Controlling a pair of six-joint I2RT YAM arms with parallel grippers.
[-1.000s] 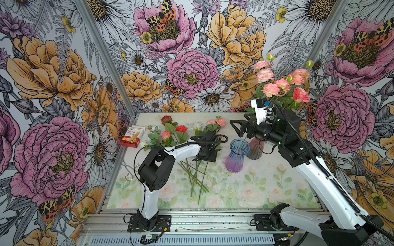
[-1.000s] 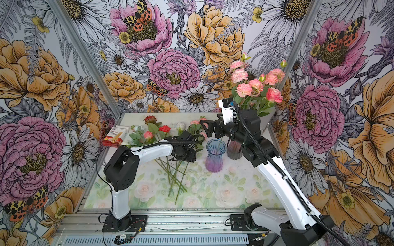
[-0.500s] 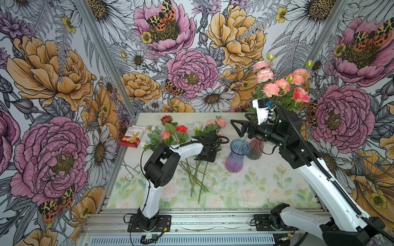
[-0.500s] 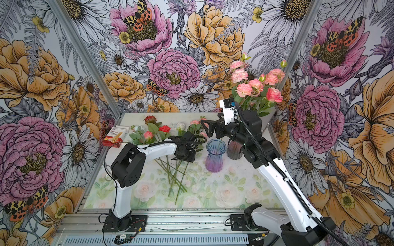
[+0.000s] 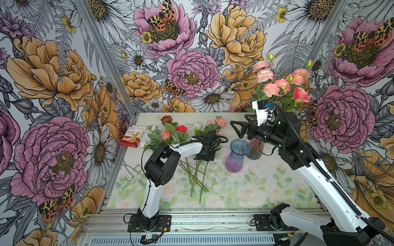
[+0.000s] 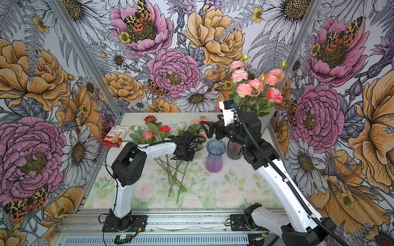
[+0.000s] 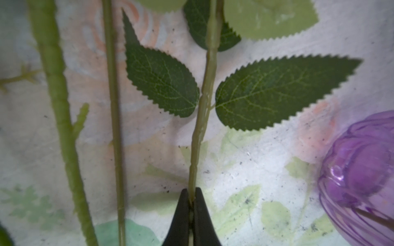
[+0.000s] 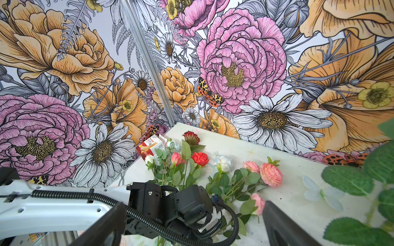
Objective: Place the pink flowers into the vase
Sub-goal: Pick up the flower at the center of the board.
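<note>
- The left end effector (image 7: pixel 193 199) is pinched together on a green stem (image 7: pixel 204 102) with dark saw-edged leaves, low over the flower-printed counter (image 5: pixel 266 185). The wrist view does not show which bloom the stem bears.
- In both top views this end effector sits at centre frame, among loose stems fanned across the counter.
- The right end effector (image 5: pixel 237 130) has its jaws wide apart and holds nothing. It hangs right of centre, just above the rim of the blue-purple vase (image 5: pixel 236 157).
- A single thin stem leans inside that vase.
- A bunch of pink flowers (image 5: pixel 281 85) stands upright at the upper right of both top views. Its stems drop behind the right arm towards the dark vase (image 5: pixel 255 150), which is just beside the blue-purple one. The arm hides where they enter.
- More pink blooms (image 5: pixel 220 121) lie on the counter above centre frame, just above the left end effector.
- Left of them lie a white rose (image 5: pixel 196 126), a red flower (image 5: pixel 181 128), a small pink rose (image 5: pixel 165 134) and a dark-red flower (image 5: pixel 166 119).
- A red-and-white bandage box (image 5: pixel 133 137) rests at the counter's left edge, with a metal scissor-like tool (image 5: pixel 132 170) lower down that edge.
</note>
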